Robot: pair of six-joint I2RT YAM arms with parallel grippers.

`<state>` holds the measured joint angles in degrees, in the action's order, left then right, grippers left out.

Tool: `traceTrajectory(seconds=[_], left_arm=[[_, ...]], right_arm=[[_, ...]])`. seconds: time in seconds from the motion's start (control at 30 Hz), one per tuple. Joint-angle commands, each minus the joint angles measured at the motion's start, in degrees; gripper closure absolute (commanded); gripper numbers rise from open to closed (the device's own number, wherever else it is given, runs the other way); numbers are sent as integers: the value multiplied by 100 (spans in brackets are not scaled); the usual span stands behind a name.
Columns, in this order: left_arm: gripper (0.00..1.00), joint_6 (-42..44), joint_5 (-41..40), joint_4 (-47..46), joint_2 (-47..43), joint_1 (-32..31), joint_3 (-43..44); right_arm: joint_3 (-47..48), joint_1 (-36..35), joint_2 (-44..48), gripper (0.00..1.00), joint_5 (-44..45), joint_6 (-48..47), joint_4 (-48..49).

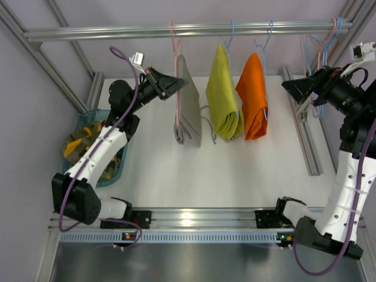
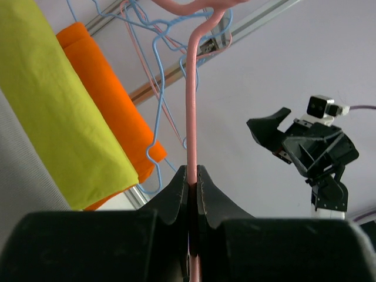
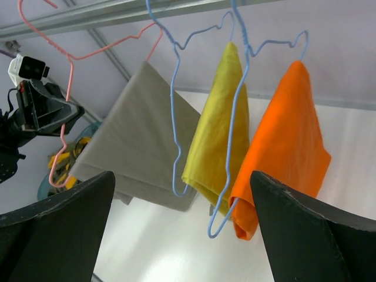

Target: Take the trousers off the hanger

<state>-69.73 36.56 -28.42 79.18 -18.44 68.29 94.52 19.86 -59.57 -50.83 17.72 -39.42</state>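
Note:
The pale grey trousers hang folded over a pink hanger on the top rail, their drawstrings dangling. My left gripper is shut on the pink hanger's wire, just left of the grey cloth. The camouflage trousers lie in a teal basket at the left. My right gripper is open and empty, off to the right of the hanging clothes; in its wrist view its fingers are spread wide.
A yellow-green cloth and an orange cloth hang on blue hangers right of the grey trousers. Several empty hangers hang at the rail's right end. Frame posts stand at both sides.

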Motion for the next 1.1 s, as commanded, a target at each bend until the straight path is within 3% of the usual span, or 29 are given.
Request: traceTrajectory(seconds=[0.0,0.1,0.33,0.47,0.57,0.77,0.93,1.07], left_arm=[[100,249,-78,-858,-840,-81,-490],[100,469,-140,-849,-1184,-116,-772],[100,803,-404,-770,-1703,-239,-1283],[100,1041,-430,-779,-1879,-248,-1432],[100,1050,-395,-770,-1880,-239,-1468],[100,1093,-298,-770,-1915,-275,-1407],[100,1155,-307,-779,-1906,-345,-1380],[100,1155,-307,-779,-1889,-415,-1354]], right_arm=[[110,-567,-203,1,405,49,251],[155,-1500,-406,1,951,-155,302],[83,-3214,-1098,2,1548,619,1778],[523,-4504,-1750,6,1857,742,2252],[585,-5086,-2118,11,2129,1136,2657],[972,-5817,-2892,20,2367,1629,3019],[1200,-5967,-3341,27,2358,2034,3335],[1393,-6099,-3614,42,2341,2192,3494]])
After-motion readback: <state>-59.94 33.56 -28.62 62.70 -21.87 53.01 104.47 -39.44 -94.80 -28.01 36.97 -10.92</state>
